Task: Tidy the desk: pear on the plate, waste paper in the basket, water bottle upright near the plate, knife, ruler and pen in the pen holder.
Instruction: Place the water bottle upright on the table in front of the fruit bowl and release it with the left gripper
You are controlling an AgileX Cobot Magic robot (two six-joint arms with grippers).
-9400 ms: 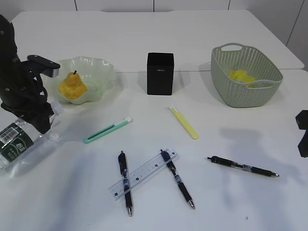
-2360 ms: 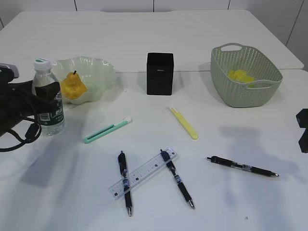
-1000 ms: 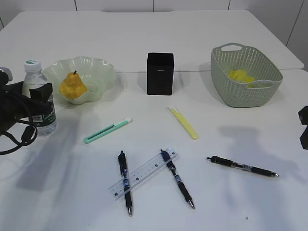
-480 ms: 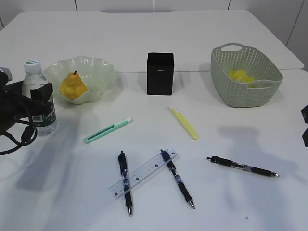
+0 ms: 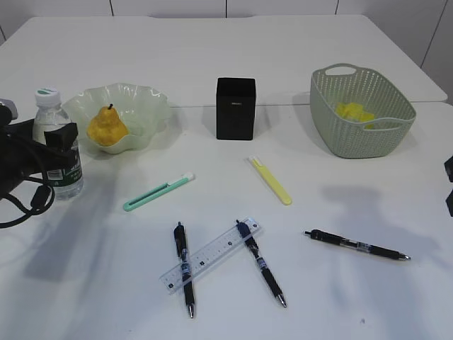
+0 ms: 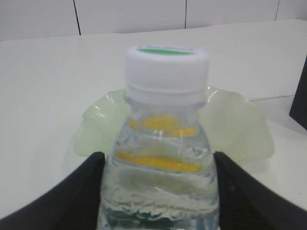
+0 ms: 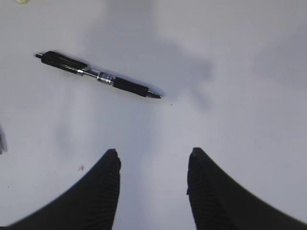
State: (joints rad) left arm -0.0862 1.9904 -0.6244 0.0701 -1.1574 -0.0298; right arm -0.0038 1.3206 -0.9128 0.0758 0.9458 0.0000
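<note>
The water bottle [image 5: 49,117] stands upright on the desk [image 5: 233,57], just left of the plate [image 5: 152,99], which holds the pear [image 5: 106,127]. My left gripper [image 5: 60,152] is shut on the bottle's body; in the left wrist view its fingers [image 6: 91,177] press both sides of the bottle [image 6: 165,139]. My right gripper [image 7: 153,158] is open and empty above the desk, near one pen [image 7: 98,75]. The ruler [image 5: 212,255] lies across two pens [image 5: 184,269]. The pen holder [image 5: 235,108] stands at the middle. Waste paper [image 5: 354,112] lies in the basket [image 5: 361,142].
A green knife [image 5: 157,193] and a yellow knife [image 5: 270,180] lie in front of the pen holder. A third pen [image 5: 357,245] lies at the front right. My right gripper shows only at the right edge of the exterior view [image 5: 449,184].
The bottle lay on its side 9.4 s ago and now stands upright; since 2.4 s ago it moved a little left. Nothing has moved in the last second.
</note>
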